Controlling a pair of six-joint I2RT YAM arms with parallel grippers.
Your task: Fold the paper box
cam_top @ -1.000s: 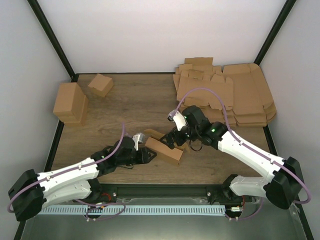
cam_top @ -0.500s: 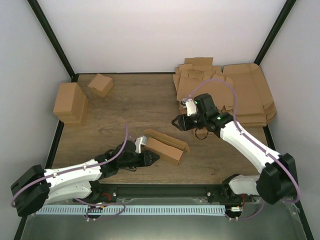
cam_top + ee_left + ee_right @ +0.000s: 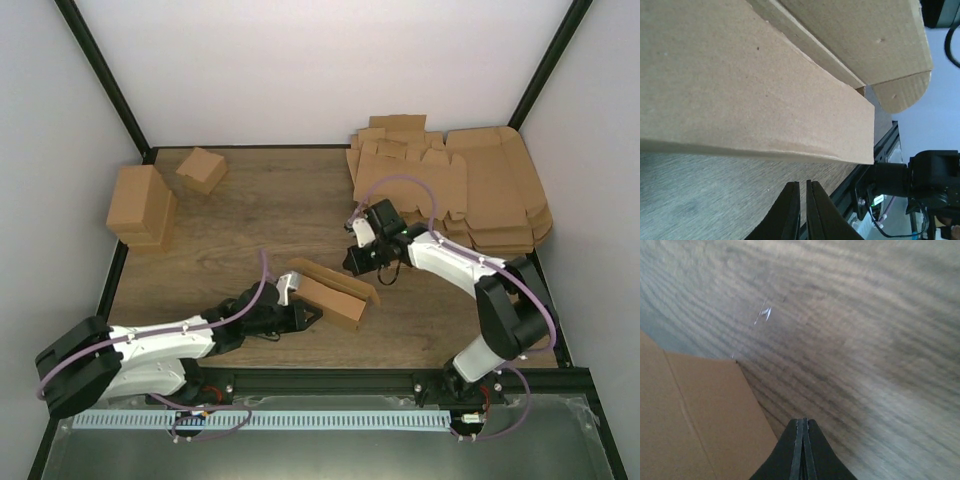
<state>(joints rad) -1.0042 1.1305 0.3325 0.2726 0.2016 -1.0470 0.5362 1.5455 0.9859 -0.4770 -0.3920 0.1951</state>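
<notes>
The plain brown die-cut cardboard paper box [image 3: 330,293] is lying near the middle of the wood-grain tabletop [image 3: 270,210], partly folded into a long oblong with one flap standing open. The right hand [image 3: 352,268], spread at the box's far end a second ago, is now sitting just beyond it, pinched closed on nothing. The left hand [image 3: 312,318] is likewise closing empty at the near-left end, perhaps brushing the wall. The folded walls seem to be holding unaided, with the open flap likely remaining.
</notes>
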